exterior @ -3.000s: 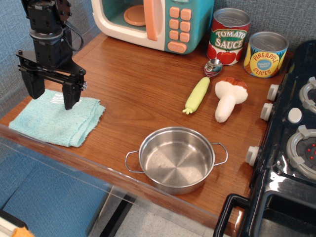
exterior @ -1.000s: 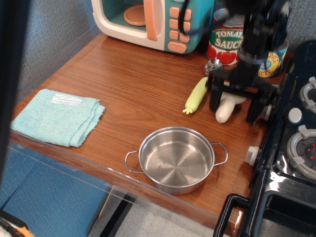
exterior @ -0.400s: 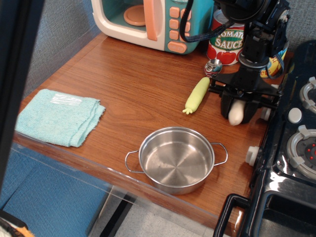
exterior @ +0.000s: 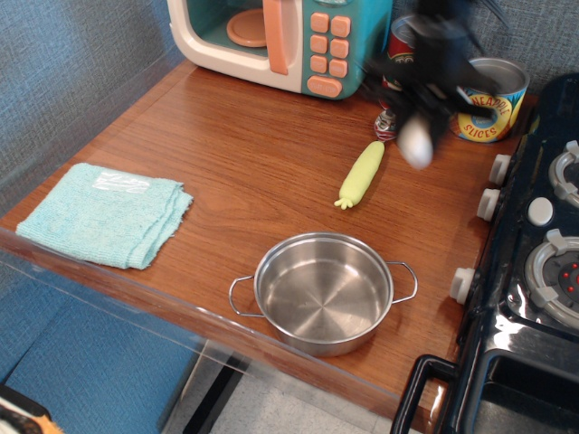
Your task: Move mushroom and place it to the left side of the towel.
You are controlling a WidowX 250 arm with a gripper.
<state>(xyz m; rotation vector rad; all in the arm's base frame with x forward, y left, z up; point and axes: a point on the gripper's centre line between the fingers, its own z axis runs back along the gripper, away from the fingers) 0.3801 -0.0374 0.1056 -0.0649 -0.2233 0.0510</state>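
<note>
Wooden tabletop [exterior: 226, 136] below, and the blurred pincer [exterior: 418, 108] is up at the far right, clamped on the mushroom [exterior: 416, 143], pale stem hanging down, with the towel [exterior: 99, 212] lying well away across to the left, near the front edge.

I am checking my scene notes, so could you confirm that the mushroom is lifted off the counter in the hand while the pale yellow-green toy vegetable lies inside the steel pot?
Not quite. The toy vegetable lies on the wooden counter beyond the steel pot, which is empty, as observation.image shows. The mushroom is indeed lifted in the blurred hand.
</note>
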